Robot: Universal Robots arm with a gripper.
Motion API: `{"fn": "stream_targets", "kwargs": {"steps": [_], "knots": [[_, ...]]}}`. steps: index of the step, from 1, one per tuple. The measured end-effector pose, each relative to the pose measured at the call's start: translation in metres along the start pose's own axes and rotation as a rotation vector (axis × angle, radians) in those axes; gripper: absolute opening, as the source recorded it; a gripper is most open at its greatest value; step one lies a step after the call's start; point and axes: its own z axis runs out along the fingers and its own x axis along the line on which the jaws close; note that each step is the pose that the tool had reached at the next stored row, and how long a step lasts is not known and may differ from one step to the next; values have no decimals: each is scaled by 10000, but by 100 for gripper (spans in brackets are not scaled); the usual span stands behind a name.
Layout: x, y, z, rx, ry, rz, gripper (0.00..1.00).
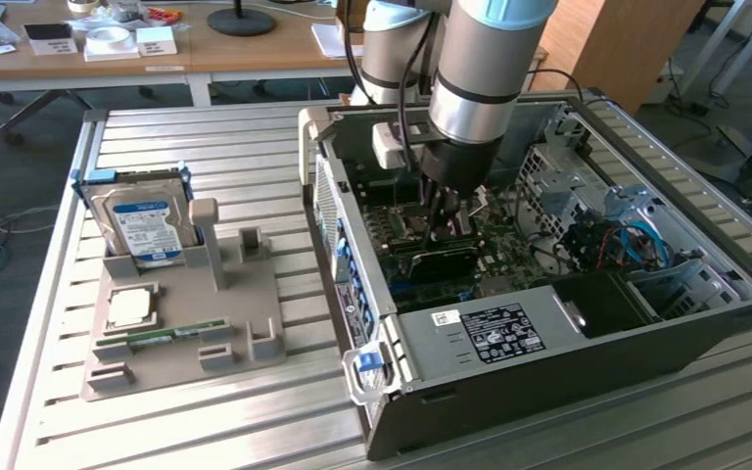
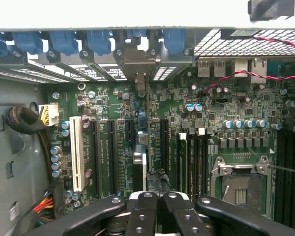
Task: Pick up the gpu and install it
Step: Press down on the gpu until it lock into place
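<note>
Closest to lens in wrist view: black linkage of hand (image 2: 157, 183), clenched, tips drawn together. Just beside tips, seen edge-on: gpu (image 2: 139, 166), upright among long expansion slots of motherboard (image 2: 113, 110), thin edge running toward blue latches (image 2: 64, 42) at case rear. Tips do not pinch card; cannot tell whether they touch its upper edge. Noted also: bare processor socket (image 2: 241, 184), well apart from card.

Exterior view: hand (image 1: 448, 220) reaching down inside open computer case (image 1: 546, 357), fingers closed, just above gpu (image 1: 439, 259). Card showing as dark slab standing on board, near middle of case. On counter (image 1: 219, 431), toward exterior view's left of case: grey holder (image 1: 180, 367), carrying upright hard drive (image 1: 148, 220) with blue label and, lying flat nearer the front, narrow green memory stick (image 1: 161, 336). Both well apart from hand.
</note>
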Motion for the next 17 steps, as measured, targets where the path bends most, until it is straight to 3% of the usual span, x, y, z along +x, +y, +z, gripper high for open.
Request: {"fn": "stream_targets", "kwargs": {"steps": [17], "knots": [[2, 0, 30, 0, 1, 0, 11]]}}
